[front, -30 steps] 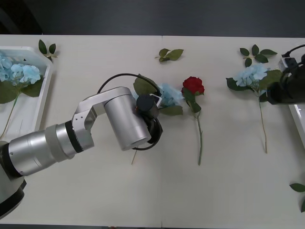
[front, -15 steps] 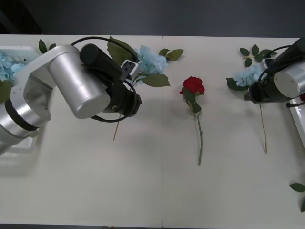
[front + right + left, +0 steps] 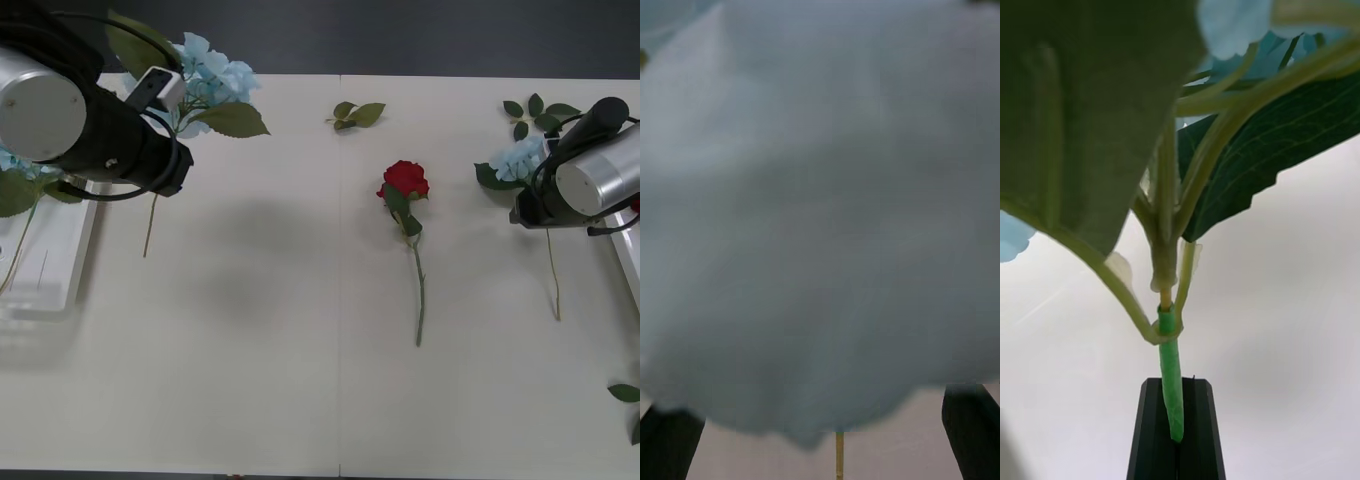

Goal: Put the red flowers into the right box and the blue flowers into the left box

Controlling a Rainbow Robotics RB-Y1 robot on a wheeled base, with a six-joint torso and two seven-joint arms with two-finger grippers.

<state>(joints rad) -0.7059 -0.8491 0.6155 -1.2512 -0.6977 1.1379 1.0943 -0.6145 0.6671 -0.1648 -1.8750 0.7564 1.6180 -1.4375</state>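
Observation:
My left gripper (image 3: 1176,386) is shut on the green stem of a blue flower (image 3: 205,75). It holds the flower in the air at the table's far left, beside the left box (image 3: 50,270). Another blue flower (image 3: 12,165) lies in that box. One red flower (image 3: 405,180) lies on the table right of centre, its stem pointing toward me. My right gripper (image 3: 820,431) is open, its black fingers (image 3: 970,427) hanging close over a blue flower (image 3: 520,155) at the far right. An edge of the right box (image 3: 630,250) shows at the right.
Loose green leaf sprigs lie at the back centre (image 3: 358,113), the back right (image 3: 540,110) and the front right edge (image 3: 628,393). The table (image 3: 250,350) is bare across its front and middle.
My left arm has lifted the blue flower off the table centre and carried it left and back toward the left box. My right arm has swung in over the right blue flower.

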